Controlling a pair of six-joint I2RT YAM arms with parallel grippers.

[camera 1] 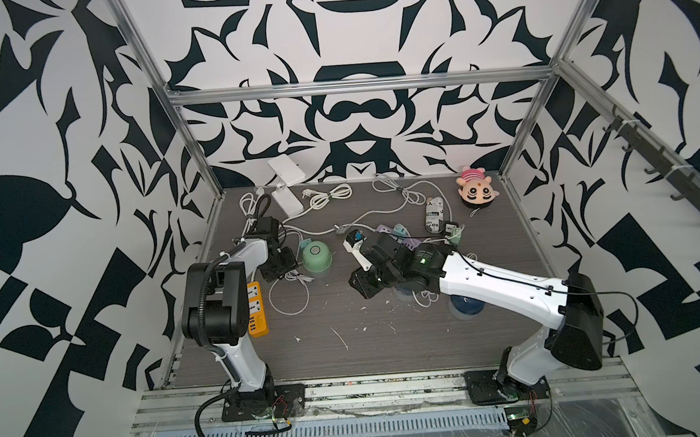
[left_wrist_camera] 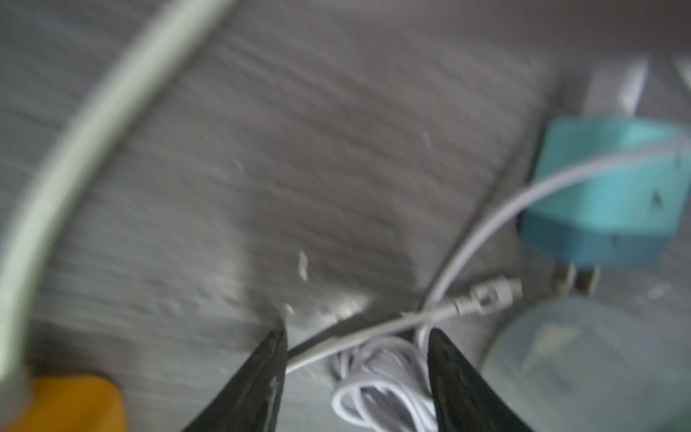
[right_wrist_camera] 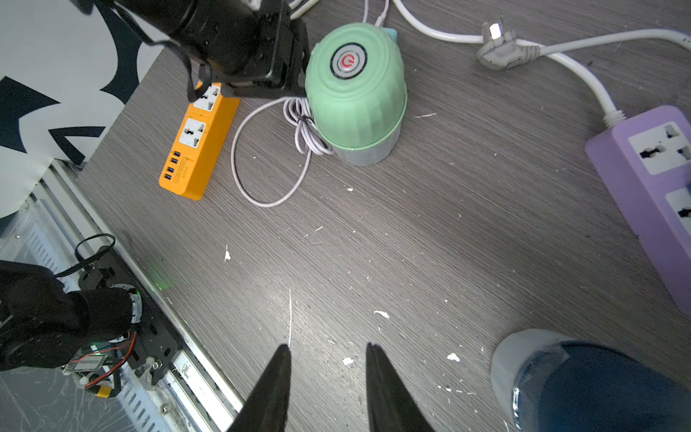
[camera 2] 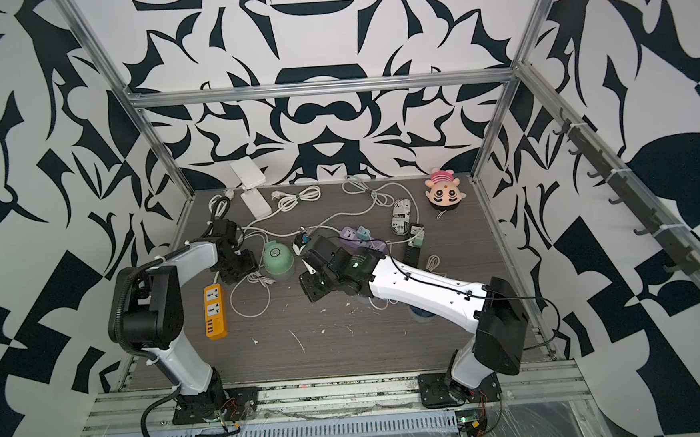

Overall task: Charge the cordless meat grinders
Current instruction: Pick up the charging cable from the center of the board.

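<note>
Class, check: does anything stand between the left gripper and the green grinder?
Nothing solid. The left gripper is open right beside the green grinder; only a coiled white cable lies below, between its fingers.

The right arm (camera 1: 498, 281) hides most of a navy grinder (camera 1: 466, 306); the left wrist view is blurred.

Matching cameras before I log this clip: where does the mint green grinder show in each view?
In a top view: mint green grinder, left of centre, upright.
In a top view: same spot.
Left wrist: blurred; probably only its clear base, beside the coiled white cable.
Right wrist: upright, grey button on top.
Shared landmark: orange power strip, near it in all four.
</note>
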